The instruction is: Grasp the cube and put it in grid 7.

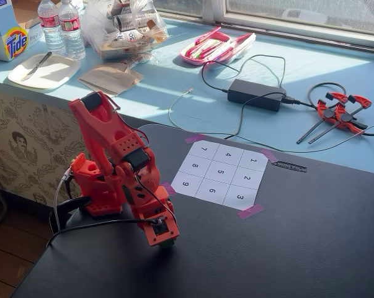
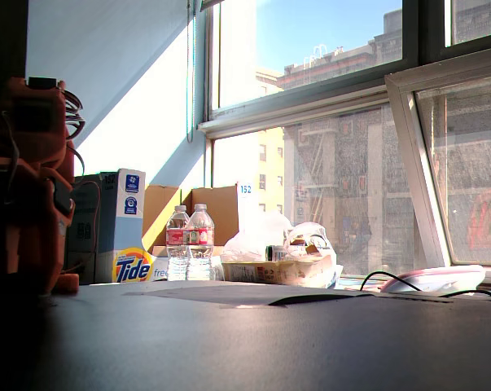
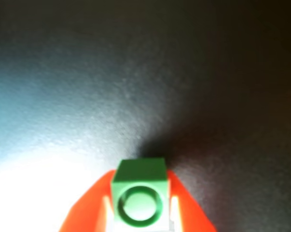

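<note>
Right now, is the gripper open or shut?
Shut on the cube: wrist view shows the gripper's orange fingers pressed against both sides.

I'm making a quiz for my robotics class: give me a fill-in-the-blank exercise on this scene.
1. In the wrist view, the gripper fingers flank a cube coloured ____.
2. The numbered sheet has ____ cells.
3. Grid 7 holds ____ object.
4. The arm is coloured ____.

Missing words: green; nine; no; red
</note>
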Motion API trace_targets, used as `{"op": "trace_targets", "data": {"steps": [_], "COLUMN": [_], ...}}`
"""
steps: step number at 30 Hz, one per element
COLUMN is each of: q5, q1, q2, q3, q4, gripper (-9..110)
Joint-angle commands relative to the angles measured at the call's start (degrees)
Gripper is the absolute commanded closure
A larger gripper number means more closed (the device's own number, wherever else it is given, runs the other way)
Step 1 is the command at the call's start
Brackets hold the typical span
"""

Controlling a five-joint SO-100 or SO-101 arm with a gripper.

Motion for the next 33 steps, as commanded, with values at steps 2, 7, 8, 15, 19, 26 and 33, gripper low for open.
{"op": "trace_targets", "data": {"steps": [2,7,8,15,19,26,33], "q5": [3.3,7.0,7.6,5.8,5.2,6.4,7.5], "q1": [-7.3,-30.7,-36.7,-65.7,-74.1,-80.8,-82.0], "q2": [4.1,10.1,10.3,-9.5,-23.0,-34.2,-40.9], "q3": [-6.0,-13.3,-15.0,-35.7,-46.2,-49.1,-47.2], "q4": [4.2,10.5,10.6,12.7,13.8,9.8,6.8], "gripper": [101,101,101,101,101,101,101]}}
